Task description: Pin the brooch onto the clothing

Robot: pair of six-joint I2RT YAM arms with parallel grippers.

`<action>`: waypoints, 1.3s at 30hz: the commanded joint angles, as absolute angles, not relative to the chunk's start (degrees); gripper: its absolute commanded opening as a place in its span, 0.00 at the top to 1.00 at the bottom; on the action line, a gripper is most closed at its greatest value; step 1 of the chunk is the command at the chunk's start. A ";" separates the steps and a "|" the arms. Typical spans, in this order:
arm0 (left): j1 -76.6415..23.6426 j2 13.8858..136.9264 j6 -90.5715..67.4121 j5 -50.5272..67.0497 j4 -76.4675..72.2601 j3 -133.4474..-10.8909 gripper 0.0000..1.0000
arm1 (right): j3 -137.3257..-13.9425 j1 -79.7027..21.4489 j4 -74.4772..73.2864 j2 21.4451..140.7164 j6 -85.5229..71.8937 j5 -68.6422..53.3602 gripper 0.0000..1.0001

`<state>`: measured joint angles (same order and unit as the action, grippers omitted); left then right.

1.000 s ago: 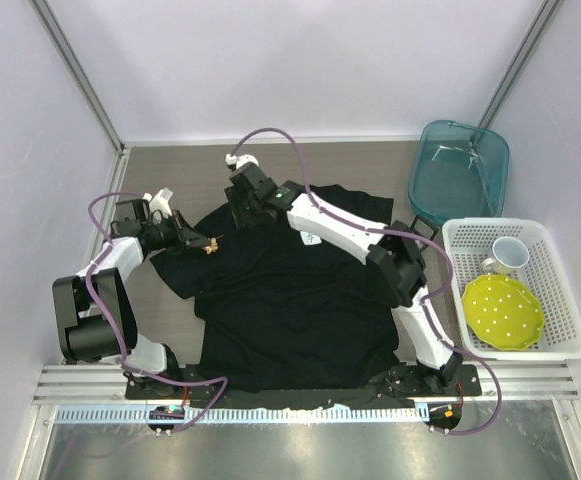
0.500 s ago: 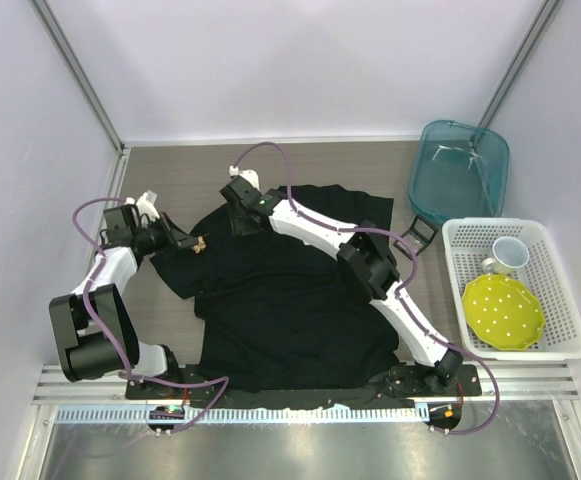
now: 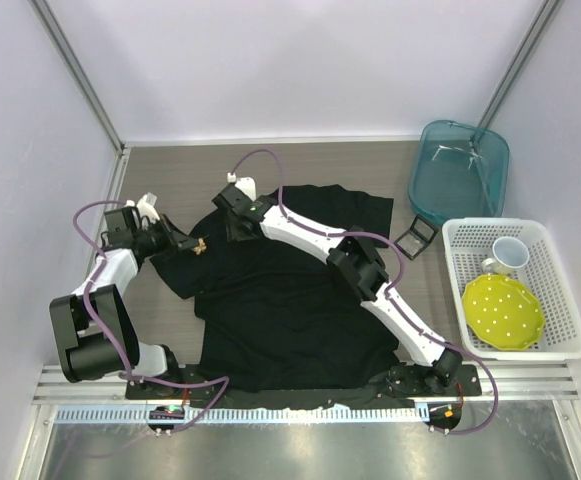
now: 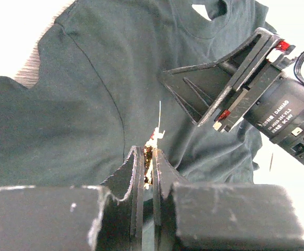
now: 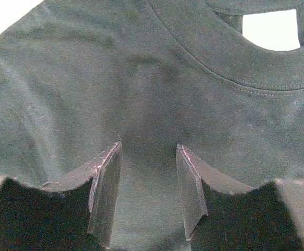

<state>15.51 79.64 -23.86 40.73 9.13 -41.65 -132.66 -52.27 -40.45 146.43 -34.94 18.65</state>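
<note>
Overhead view: clothing spread flat on table, collar at far side. Brooch shows there only as an orange speck over the shirt's left shoulder.

Left wrist view resolves it: left gripper nearly closed, brooch pinched edge-on between the fingers, thin pin projecting past the tips toward the fabric beside the sleeve seam. Pin contact with cloth: cannot tell.

Right wrist view: right gripper with jaws moderately apart, only shirt fabric below the collar seen in the gap. Left wrist view shows it side-on, just beyond the brooch.

Left arm: folded, forearm low, pointing right. Right arm: stretched diagonally from near right base across the shirt to far left.
</note>
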 commanded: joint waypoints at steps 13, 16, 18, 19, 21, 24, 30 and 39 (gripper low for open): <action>15.91 81.39 -24.87 41.49 5.80 -42.63 1.00 | -130.88 -54.22 -42.71 150.29 -34.90 24.17 0.74; 15.91 81.56 -24.79 41.75 5.80 -42.45 1.00 | -131.13 -54.40 -42.10 150.47 -33.67 23.91 0.85; 15.91 81.82 -24.61 42.01 5.80 -42.45 1.00 | -132.01 -54.40 -41.14 150.29 -31.91 23.73 0.99; 15.91 81.91 -24.52 42.62 5.80 -42.45 1.00 | -132.62 -54.40 -40.70 149.60 -31.03 23.64 0.99; 15.82 82.61 -24.26 43.50 5.63 -42.63 1.00 | -132.71 -54.40 -39.03 148.72 -29.11 23.82 0.99; 15.82 84.80 -23.65 45.70 5.63 -43.33 1.00 | -133.59 -54.40 -36.31 146.61 -26.64 23.91 0.99; 15.47 88.68 -22.41 49.66 5.54 -45.79 1.00 | -133.68 -54.40 -33.23 142.30 -22.68 24.34 0.99; 14.68 89.82 -23.55 48.78 4.83 -46.49 1.00 | -131.84 -53.88 -35.68 139.92 -25.74 21.37 0.94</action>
